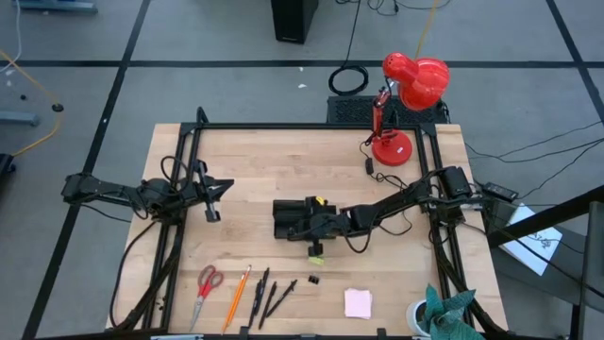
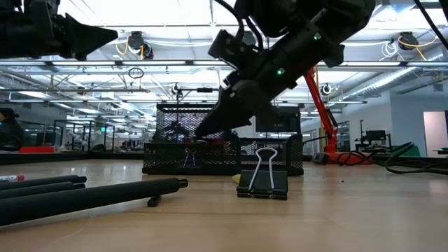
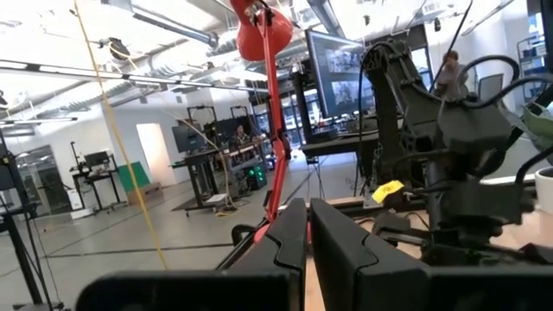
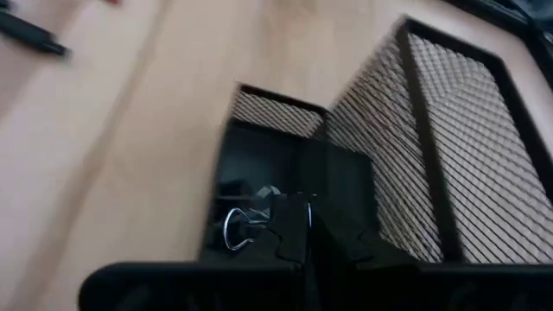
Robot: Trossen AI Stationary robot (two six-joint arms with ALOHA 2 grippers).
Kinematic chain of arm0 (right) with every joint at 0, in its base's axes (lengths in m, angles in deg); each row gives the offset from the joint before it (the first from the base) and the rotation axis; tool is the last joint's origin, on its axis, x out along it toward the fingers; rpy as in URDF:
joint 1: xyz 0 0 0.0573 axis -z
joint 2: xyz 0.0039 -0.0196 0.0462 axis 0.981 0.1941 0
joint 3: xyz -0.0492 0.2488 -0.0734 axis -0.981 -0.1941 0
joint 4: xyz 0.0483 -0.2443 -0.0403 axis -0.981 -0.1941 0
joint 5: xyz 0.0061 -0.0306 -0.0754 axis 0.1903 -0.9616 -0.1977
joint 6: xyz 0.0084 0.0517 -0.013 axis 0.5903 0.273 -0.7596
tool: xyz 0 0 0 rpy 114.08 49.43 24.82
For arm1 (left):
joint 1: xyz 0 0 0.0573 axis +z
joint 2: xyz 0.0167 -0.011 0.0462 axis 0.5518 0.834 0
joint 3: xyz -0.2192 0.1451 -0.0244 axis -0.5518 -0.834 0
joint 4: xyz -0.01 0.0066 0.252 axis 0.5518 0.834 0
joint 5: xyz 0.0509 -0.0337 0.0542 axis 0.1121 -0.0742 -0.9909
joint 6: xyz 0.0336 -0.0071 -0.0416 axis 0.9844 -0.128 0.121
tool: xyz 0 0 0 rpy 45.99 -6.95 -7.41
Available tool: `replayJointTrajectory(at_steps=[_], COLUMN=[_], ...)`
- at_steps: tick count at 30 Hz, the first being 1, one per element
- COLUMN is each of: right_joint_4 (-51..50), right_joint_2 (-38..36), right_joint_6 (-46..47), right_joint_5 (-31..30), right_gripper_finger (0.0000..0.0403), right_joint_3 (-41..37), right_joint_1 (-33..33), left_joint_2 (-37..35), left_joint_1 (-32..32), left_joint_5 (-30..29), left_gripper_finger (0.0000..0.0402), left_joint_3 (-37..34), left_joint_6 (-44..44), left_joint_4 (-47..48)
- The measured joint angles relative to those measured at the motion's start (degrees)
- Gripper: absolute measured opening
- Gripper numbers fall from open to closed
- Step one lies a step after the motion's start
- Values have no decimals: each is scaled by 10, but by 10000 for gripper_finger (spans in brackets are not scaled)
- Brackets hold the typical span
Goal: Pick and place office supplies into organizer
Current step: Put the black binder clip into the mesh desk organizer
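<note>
Right gripper (image 1: 304, 224) is moving slowly over the organizer (image 1: 286, 219), the black mesh tray sitting mid-table, and its fingers are pinched fully together. From the right wrist view the tips hang above the shallow compartment, with a binder clip (image 4: 246, 226) showing just under them, wire loops out to one side. Can't tell whether the clip is pinched between the tips or just lying in the tray, so I wouldn't call it a grasp.

Left gripper (image 1: 213, 198) is off on the left side of the table, raised and well away from the supplies, fingers nearly closed with only a thin slit between them and nothing in there.

Rest of the stuff is along the near edge: red-handled scissors (image 1: 206, 286), then the orange pencil (image 1: 236, 297), then the black pens (image 1: 267, 295) fanned beside it. One small black clip (image 1: 313, 280) sits alone a bit further right, and the pink note pad (image 1: 358, 302) is right of centre. A small yellow-green piece (image 1: 316, 259) lies just in front of the organizer. Red desk lamp (image 1: 404, 104) stands at the far right of the table.
</note>
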Motion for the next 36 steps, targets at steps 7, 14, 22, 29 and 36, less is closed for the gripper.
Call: replayJointTrajectory(at_steps=[7, 14, 22, 29, 36], right_joint_4=[-5, -4, -4, 10, 18], right_joint_2=[0, 0, 0, -12, -72], right_joint_6=[2, 9, 16, -10, -41], right_joint_5=[-8, -8, -8, -10, -25], right_gripper_finger=[2, 15, 48, 78, 104], right_joint_3=[0, 0, 0, 0, 0], right_joint_1=[0, 0, -1, -17, -69], left_joint_2=[0, 0, 0, 0, 0], left_joint_1=[0, 0, 0, 0, 0], left_joint_5=[0, 2, 2, 2, 2], left_gripper_finger=[26, 26, 26, 26, 26], left_joint_3=[0, 0, 0, 0, 0], left_joint_6=[0, -2, -3, -3, -5], left_joint_4=[-10, -8, -9, -9, -8])
